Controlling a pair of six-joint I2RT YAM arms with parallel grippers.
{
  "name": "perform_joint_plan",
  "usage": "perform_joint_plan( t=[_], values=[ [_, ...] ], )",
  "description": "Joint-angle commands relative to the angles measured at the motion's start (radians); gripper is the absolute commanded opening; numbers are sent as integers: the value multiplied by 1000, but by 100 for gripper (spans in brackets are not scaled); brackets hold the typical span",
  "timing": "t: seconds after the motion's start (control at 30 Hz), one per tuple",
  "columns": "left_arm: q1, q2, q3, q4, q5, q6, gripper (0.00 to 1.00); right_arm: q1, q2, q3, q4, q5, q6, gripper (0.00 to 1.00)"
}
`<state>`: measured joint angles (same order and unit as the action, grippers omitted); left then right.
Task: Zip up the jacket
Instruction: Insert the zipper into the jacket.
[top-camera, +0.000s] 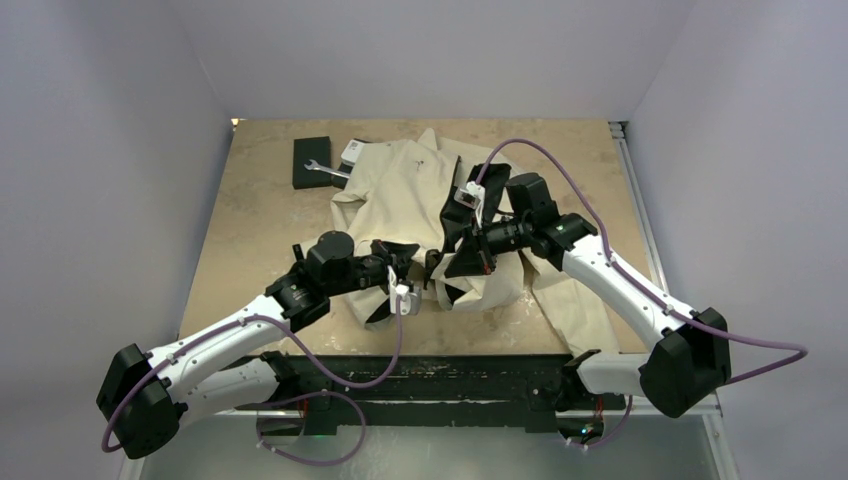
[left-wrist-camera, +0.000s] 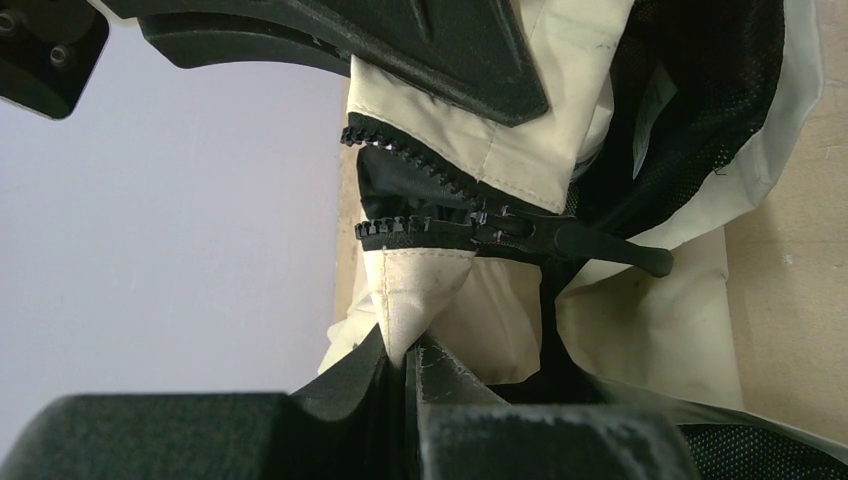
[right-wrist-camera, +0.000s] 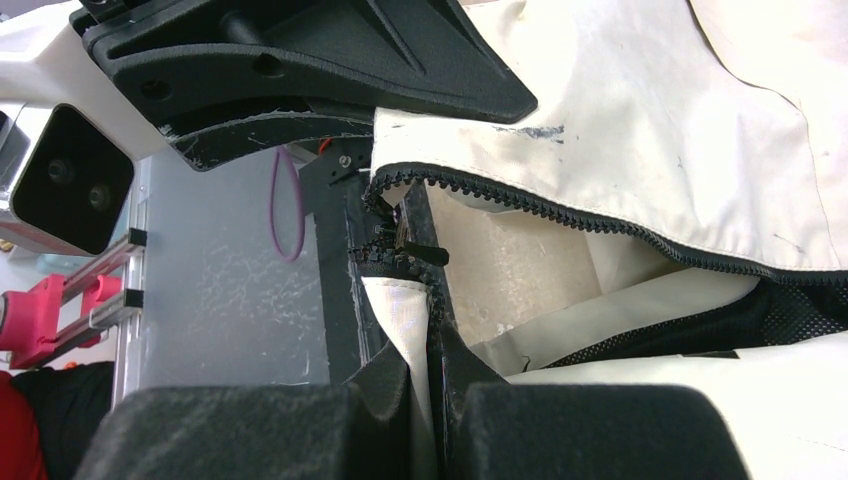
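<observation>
The left gripper (left-wrist-camera: 410, 360) is closed tight, pinching a corner of the cream jacket (top-camera: 400, 190) just below one end of the zip. The right gripper (right-wrist-camera: 432, 365) is closed the same way on the facing panel, so the two hands meet nearly tip to tip, each holding one side of the opening. The slider (left-wrist-camera: 515, 232) sits just beyond both sets of fingertips, in the gap between them, where the two rows of teeth come together. Its pull tab (left-wrist-camera: 610, 252) points away from the left hand's tips, toward the body of the garment. From there the open row of teeth (right-wrist-camera: 600, 225) runs on, away from the right hand's fingertips, and that is the line the slider would have to travel. Whether the second row is fully seated in the slider is hard to make out from these angles. Both hands are about equally near the slider, and neither is free. I judge that one must let go of its panel to take the tab while the other holds the end taut.
</observation>
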<state>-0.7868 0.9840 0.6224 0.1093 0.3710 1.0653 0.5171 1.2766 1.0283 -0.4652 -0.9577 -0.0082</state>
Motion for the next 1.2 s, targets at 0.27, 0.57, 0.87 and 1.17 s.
perform_joint_plan(
  t=[0.27,0.57,0.87,1.17],
  values=[
    [-9,-11,10,-10,29,66,0,6,-3,53,24,-27,28,0],
    [-12,-13,7,-23,36,88,0,6,5,64,23,-32,27,0],
    [-18,-18,7,-61,47,133,0,6,6,76,51,-53,52,0],
    [-22,-19,0,-94,54,184,0,6,-26,83,89,-89,107,0]
  ],
)
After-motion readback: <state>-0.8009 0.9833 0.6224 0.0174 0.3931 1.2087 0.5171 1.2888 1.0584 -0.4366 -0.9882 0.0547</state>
